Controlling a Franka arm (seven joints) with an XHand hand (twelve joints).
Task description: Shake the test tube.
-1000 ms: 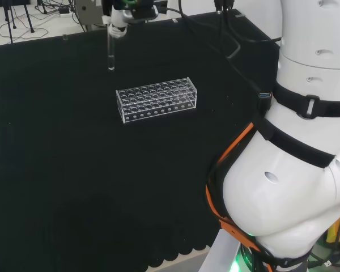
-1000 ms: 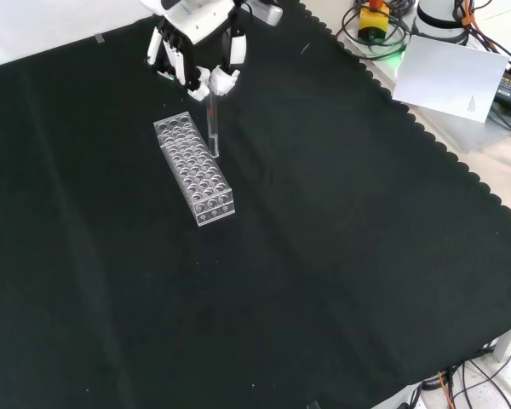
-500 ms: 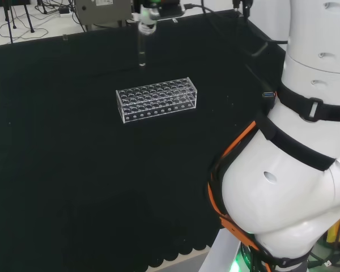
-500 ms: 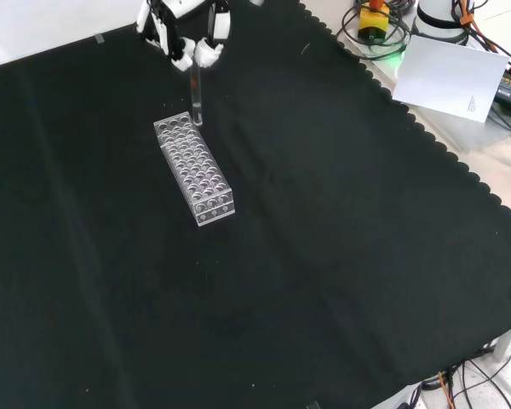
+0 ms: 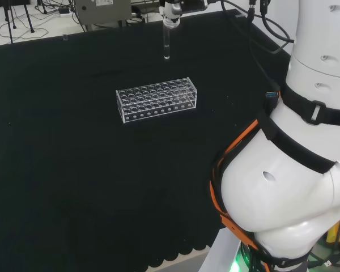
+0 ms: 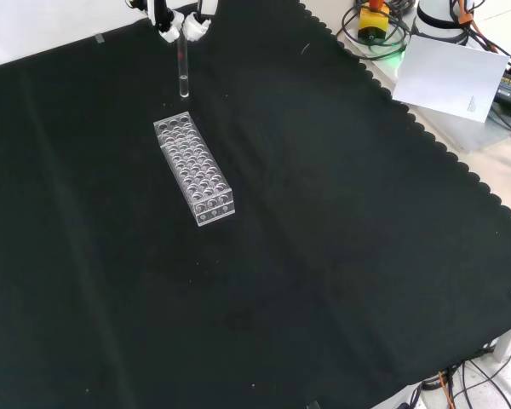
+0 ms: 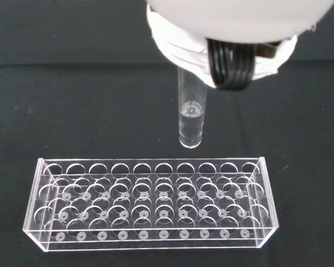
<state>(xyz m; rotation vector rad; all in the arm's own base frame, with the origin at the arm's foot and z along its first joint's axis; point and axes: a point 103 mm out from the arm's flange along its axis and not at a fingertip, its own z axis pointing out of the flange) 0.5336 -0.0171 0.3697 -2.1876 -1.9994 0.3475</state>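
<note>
**Tube held aloft over cloth, shake step in hand**

Hand (image 6: 180, 19) at the far edge of the cloth (image 6: 341, 256) in the front view, fingers pinched round the top of the tube (image 6: 184, 72). Tube hangs upright, clear of the cloth, just beyond the far end of the rack (image 6: 194, 169) in the front view; in the head view it sits behind the rack and toward its right end. Wrist view shows a little clear liquid in the tube's rounded bottom. The rack's holes that can be seen hold nothing.

Judgement: tube is lifted free, so the shake itself is the step in hand. Next move calls for short side-to-side swings with the tube kept near upright, mouth up, and well clear of the rack so glass does not strike plastic.
</note>
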